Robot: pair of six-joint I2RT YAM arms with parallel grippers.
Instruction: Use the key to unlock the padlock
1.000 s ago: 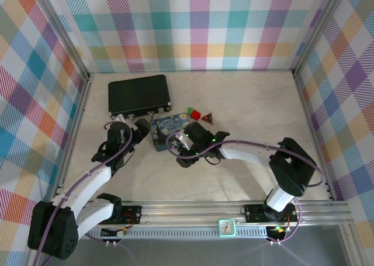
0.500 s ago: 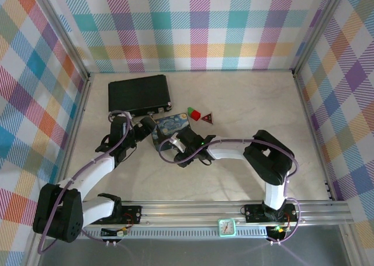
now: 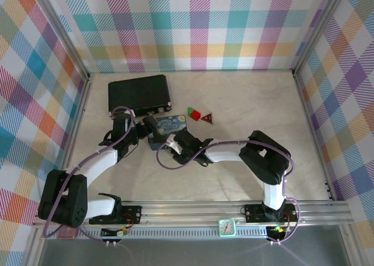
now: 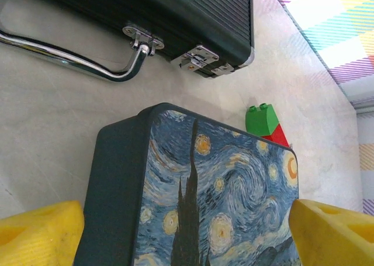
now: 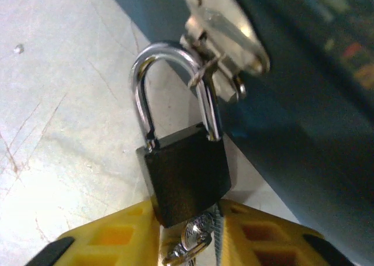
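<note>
Padlock (image 5: 186,181) hung by its shackle from the hasp (image 5: 225,41) of the box (image 4: 222,207) on the desk (image 5: 58,102), the right jaws still closing on the key (image 5: 193,234) under its body, the left jaws gaping wide, 1 finger at each side of the box.

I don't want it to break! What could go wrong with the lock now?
The key sits at the bottom of the padlock, barely visible between the fingers of the right gripper; a crooked twist could bend it or let it slip.
The padlock hangs on the latch of the box, and the left gripper is open around the box, so tugging might drag it.
</note>
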